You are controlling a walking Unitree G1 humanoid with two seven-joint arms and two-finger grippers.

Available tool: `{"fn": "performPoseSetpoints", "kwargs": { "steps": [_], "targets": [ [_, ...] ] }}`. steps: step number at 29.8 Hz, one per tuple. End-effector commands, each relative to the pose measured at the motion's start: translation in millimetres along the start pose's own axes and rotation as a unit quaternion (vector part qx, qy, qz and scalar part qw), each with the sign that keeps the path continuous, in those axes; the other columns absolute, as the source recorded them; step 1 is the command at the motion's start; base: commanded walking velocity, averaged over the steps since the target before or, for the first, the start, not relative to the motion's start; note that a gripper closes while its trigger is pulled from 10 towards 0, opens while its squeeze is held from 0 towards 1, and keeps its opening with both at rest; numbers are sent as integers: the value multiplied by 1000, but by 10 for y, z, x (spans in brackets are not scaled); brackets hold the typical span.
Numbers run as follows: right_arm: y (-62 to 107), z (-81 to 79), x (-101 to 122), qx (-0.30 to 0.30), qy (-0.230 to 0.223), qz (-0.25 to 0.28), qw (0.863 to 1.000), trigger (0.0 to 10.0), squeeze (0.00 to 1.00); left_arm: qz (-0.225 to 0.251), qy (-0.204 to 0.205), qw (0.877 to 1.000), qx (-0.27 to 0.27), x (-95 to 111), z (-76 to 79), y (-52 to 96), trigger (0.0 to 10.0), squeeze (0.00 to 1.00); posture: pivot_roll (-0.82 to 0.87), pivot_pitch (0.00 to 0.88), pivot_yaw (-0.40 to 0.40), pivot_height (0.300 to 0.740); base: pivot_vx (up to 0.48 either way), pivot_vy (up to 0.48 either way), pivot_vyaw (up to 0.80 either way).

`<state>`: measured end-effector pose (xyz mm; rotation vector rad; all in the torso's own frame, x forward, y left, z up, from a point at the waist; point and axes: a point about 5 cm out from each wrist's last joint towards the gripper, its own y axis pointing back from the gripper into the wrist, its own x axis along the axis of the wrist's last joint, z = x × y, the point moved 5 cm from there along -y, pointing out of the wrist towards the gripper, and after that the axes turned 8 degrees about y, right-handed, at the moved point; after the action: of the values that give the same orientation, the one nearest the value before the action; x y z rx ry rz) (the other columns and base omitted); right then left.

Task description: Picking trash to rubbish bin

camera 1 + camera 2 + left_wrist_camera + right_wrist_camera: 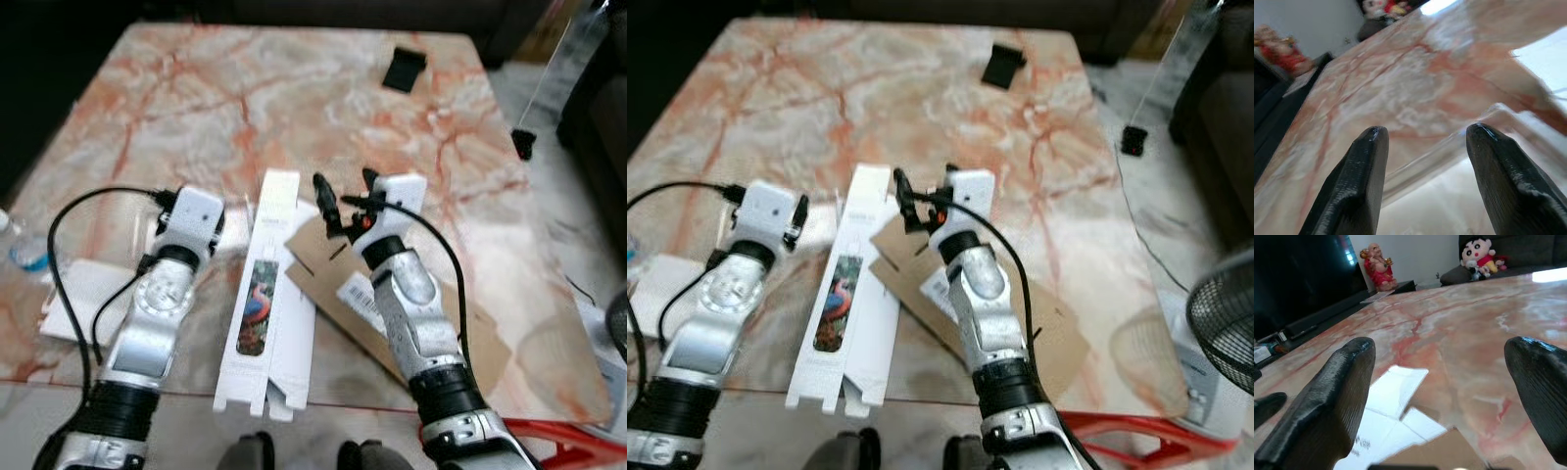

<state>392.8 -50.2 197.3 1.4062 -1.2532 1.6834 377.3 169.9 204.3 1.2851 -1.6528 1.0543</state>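
Two grippers sit low over a marble-patterned table (196, 88). Right gripper (343, 192), fingers spread wide, hovers above the far corner of a flattened brown cardboard piece (338, 284) bearing a white barcode label (361, 294); the cardboard runs back under that forearm. Left gripper (1422, 142) has its fingers parted, pointing across a clear plastic tray. Between the two arms lies a long flattened white carton (266, 294) with a bird picture, its near end overhanging the table edge, one side tucked beneath the cardboard. Outboard of the left arm: a white flat box (73, 294). Well ahead of the right gripper rests a small black object (404, 70); open marble lies between. Beyond the table's right edge stands a fan (1227, 304).
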Motion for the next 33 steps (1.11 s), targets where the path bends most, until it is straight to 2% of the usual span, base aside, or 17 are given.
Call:
{"fn": "performPoseSetpoints", "kwargs": {
  "steps": [1,2,3,4,8,9,12,13,15,16,17,24,27,30,32,33],
  "targets": [
    [16,0,-6,2,-2,-2,1000,10000,0,10,-16,997,-72,134,114,10,10000,0,68,236,-26,740,0,0,0],
    [16,-3,-8,4,-3,-2,1000,10000,0,2,-37,993,-109,156,128,9,10000,0,68,236,-26,740,0,0,0],
    [16,-3,-8,4,-3,-2,1000,10000,0,2,-37,993,-109,156,128,9,10000,0,68,236,-26,740,0,0,0],
    [17,-9,-9,5,-3,-2,1000,10000,0,-1,-36,990,-134,200,111,4,10000,0,71,238,-25,740,0,0,0],
    [14,-14,-7,6,-3,-2,1000,10000,0,13,-15,988,-156,308,64,5,10000,0,71,238,-25,740,0,0,0],
    [15,-13,-7,6,-4,-2,1000,10000,0,8,-24,986,-165,306,7,9,10000,1000,77,245,-28,740,0,0,0],
    [23,-12,-19,8,-4,-4,1000,10000,0,-34,-39,982,-180,173,-28,20,10000,1000,79,246,-29,740,0,0,0],
    [23,-12,-19,8,-4,-4,1000,10000,0,-34,-39,982,-180,173,-28,20,10000,1000,79,246,-29,740,0,0,0],
    [27,-17,-23,11,-4,-6,1000,10000,0,-82,-56,978,-181,9,-52,11,10000,1000,77,247,-34,740,0,0,0],
    [31,-13,-21,12,-3,-6,1000,10000,0,-79,-76,976,-189,1,-10,4,10000,369,74,250,-40,740,0,0,0],
    [36,-13,-28,14,-2,-7,1000,10000,0,-90,-99,971,-197,-66,64,-14,10000,0,74,251,-45,740,0,0,0],
    [50,-13,-26,19,0,-8,1000,10000,0,-119,-114,966,-202,-216,200,-104,10000,0,62,260,-52,740,0,0,0],
    [58,-8,-15,19,1,-8,1000,10000,0,-116,-109,968,-193,-197,234,-185,10000,0,52,268,-58,740,0,0,0],
    [72,0,-13,20,1,-9,1000,10000,0,-107,-124,969,-184,-157,255,-280,10000,0,44,272,-64,740,0,0,0],
    [73,0,-12,20,1,-9,1000,10000,0,-107,-124,969,-184,-156,256,-283,10000,0,44,272,-64,740,0,0,0],
    [83,4,-14,21,2,-11,1000,10000,0,-99,-117,971,-181,-97,267,-322,10000,0,35,275,-74,740,0,0,0]
  ]
}}
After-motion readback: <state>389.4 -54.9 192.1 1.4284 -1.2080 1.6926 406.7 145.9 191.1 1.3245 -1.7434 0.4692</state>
